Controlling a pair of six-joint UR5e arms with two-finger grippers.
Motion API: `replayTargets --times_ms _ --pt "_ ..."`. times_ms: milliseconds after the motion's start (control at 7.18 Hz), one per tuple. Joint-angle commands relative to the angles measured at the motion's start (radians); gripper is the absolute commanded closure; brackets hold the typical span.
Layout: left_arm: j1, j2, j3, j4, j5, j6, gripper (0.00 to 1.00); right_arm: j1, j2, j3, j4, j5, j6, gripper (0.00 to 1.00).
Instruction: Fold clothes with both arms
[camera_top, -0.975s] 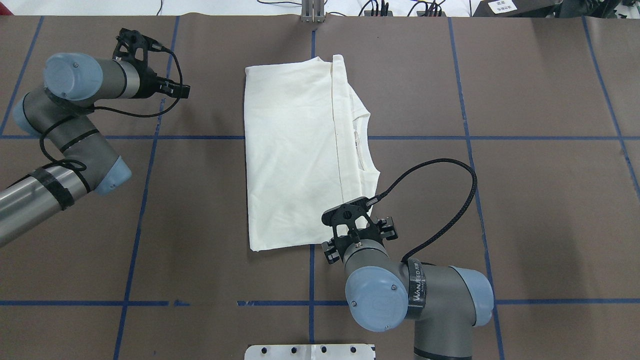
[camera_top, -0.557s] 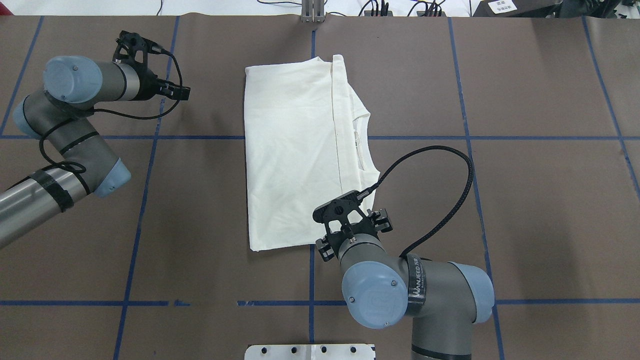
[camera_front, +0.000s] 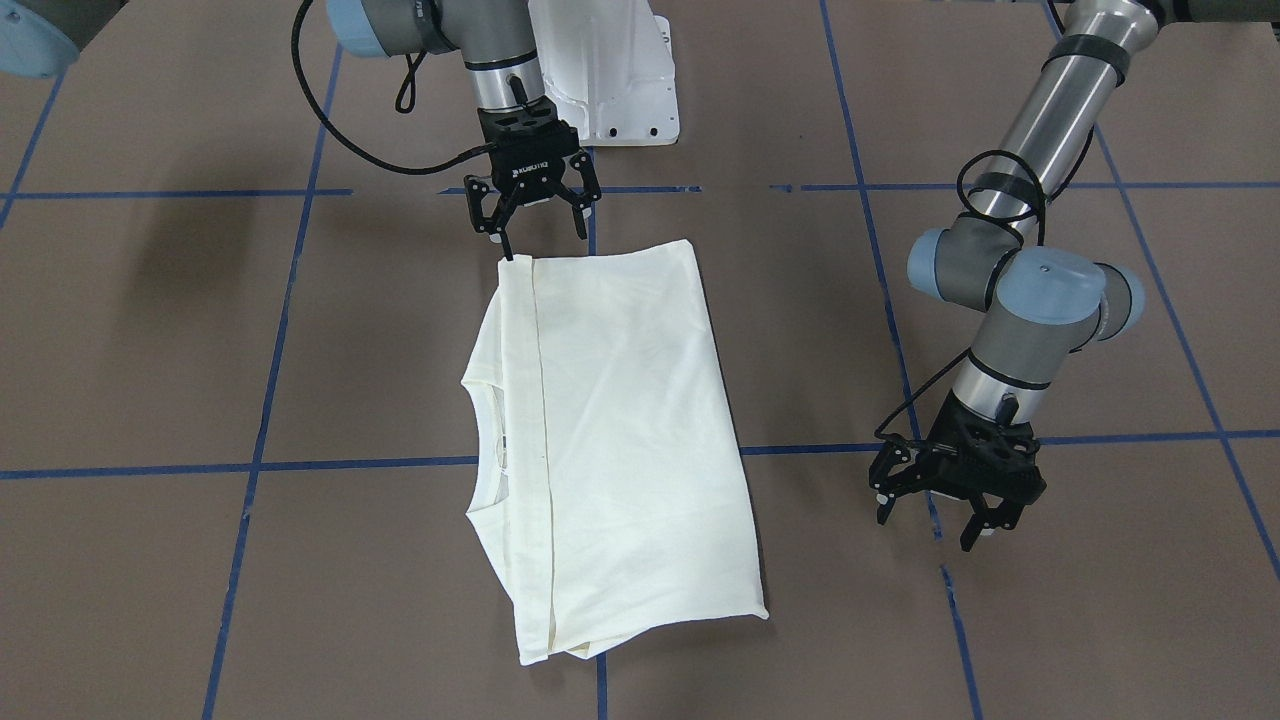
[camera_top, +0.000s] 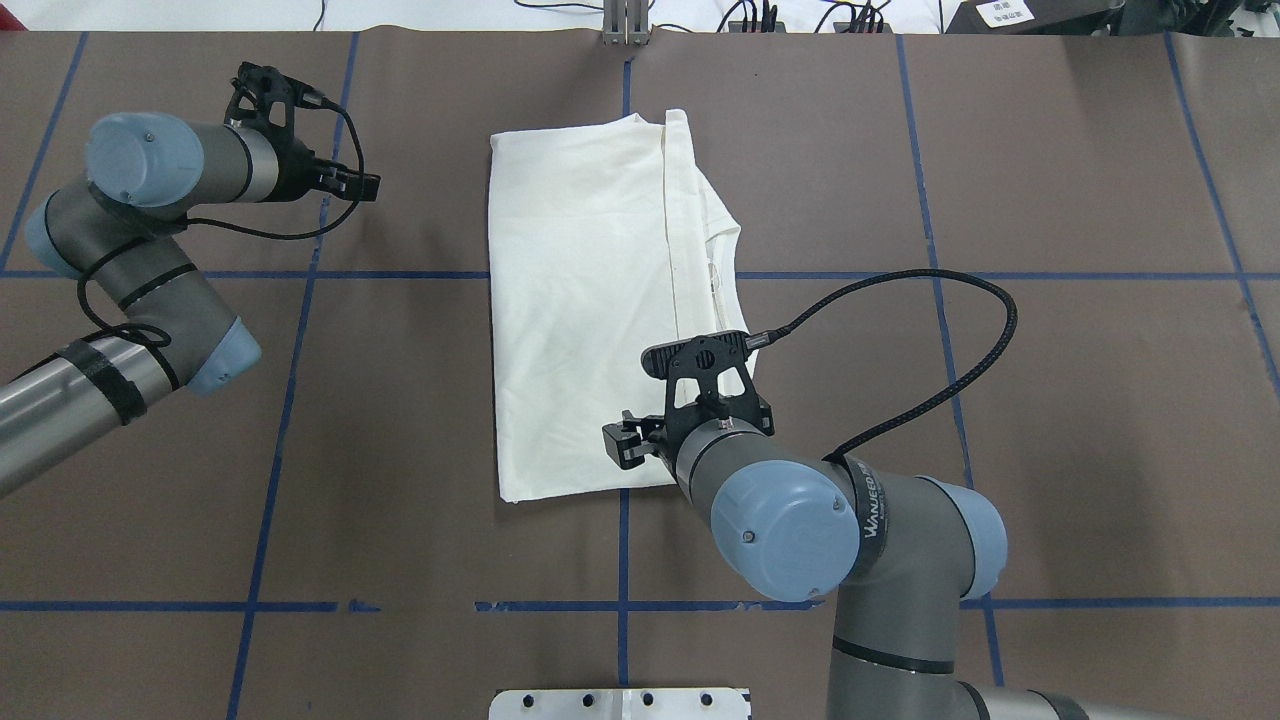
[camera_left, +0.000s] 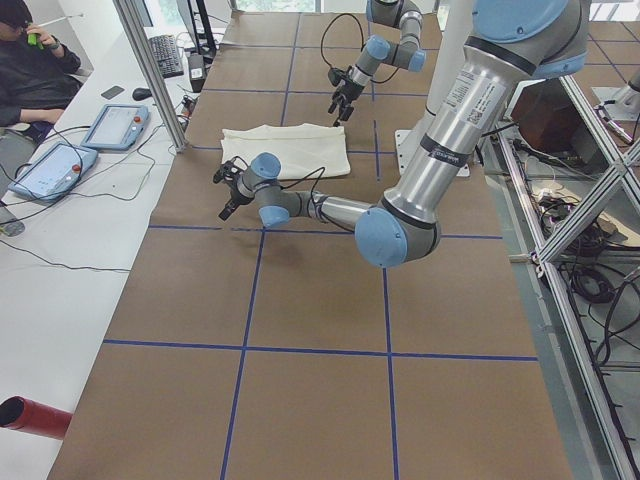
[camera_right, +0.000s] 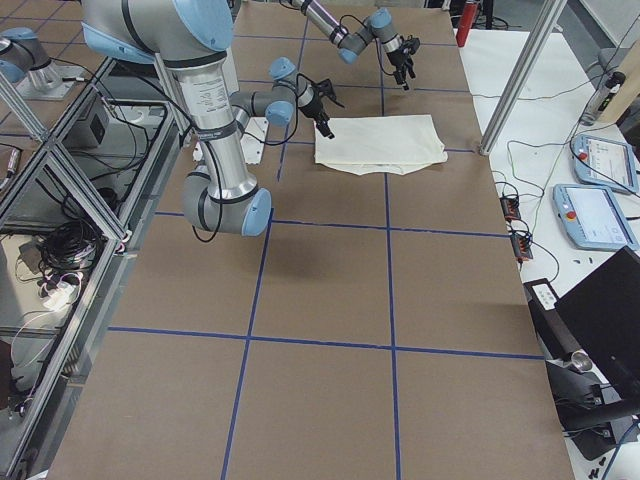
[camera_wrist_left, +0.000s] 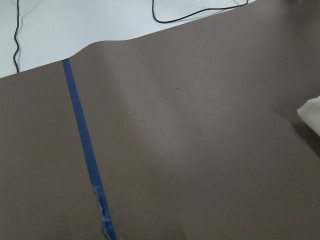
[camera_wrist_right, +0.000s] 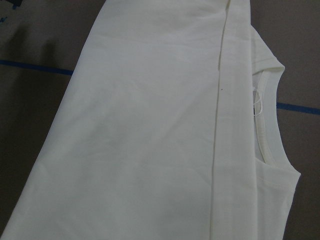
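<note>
Long-sleeved T-shirt (camera_top: 590, 300) flat on counter (camera_top: 1050, 400), already folded to narrow rectangle, plain side up. Right gripper (camera_front: 543, 235) spread, empty, hem corner just beneath it. Left gripper (camera_front: 928, 525) spread, empty, shirt well apart. Crosswise fold already made.

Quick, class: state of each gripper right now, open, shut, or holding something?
Left gripper: open, holding nothing, clear of the T-shirt.
Right gripper: open, holding nothing, at the T-shirt's edge.
</note>
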Motion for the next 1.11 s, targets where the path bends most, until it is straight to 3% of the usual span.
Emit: replayTargets --times_ms 0,279,697,836,975 --pt "-0.001 0.001 -0.049 0.015 -0.003 0.005 0.00 0.029 -0.003 0.019 0.009 -0.008 -0.005 0.00" --pt "-0.004 0.008 -0.075 0.015 -0.017 0.017 0.00 0.029 0.017 0.018 0.011 -0.075 -0.221 0.00" --pt "-0.122 0.183 -0.251 0.103 -0.219 0.165 0.00 0.024 0.033 0.003 -0.051 -0.068 -0.231 0.00" --pt "-0.147 0.235 -0.350 0.209 -0.228 0.298 0.00 0.026 0.068 -0.006 -0.147 -0.060 -0.265 0.00" --pt "-0.147 0.269 -0.421 0.248 -0.222 0.315 0.00 0.026 0.118 -0.030 -0.254 -0.058 -0.361 0.00"
